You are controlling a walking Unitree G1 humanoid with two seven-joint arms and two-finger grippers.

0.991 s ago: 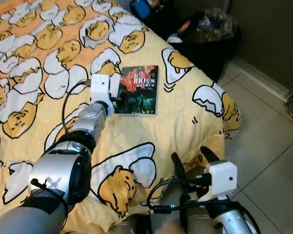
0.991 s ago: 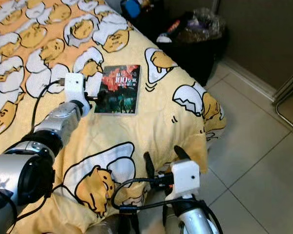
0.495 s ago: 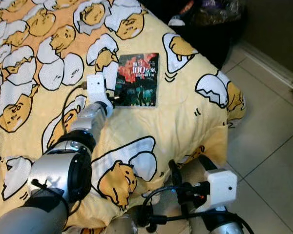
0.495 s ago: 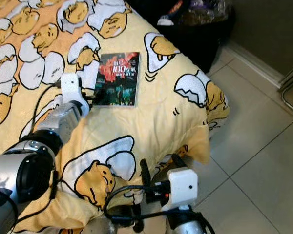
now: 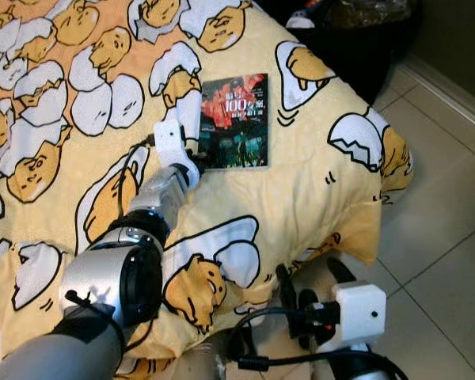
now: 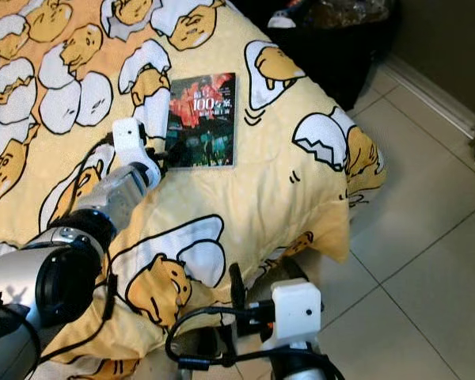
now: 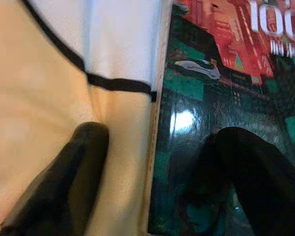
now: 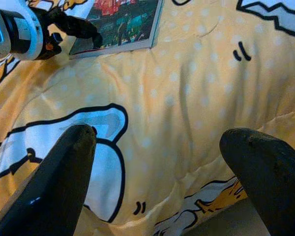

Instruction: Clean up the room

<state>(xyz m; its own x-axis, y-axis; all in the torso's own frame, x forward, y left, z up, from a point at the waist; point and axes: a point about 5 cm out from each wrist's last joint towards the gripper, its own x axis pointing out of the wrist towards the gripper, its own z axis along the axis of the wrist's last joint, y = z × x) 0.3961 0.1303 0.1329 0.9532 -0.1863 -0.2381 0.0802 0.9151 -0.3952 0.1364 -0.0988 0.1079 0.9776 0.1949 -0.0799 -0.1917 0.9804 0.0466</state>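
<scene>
The left tool (image 7: 152,162) sits spread at the near corner of the paperback book (image 5: 234,121) on the bed's egg-print duvet (image 5: 317,174) — one finger on the cover, one on the fabric. The soft duvet (it gives) may let the book slide away. The right tool (image 8: 162,162) hangs released near the bed's edge.

I've got the left end effector (image 7: 152,162) stretched forward, fingers spread; right end effector (image 8: 162,147) held low, fingers wide apart.
</scene>
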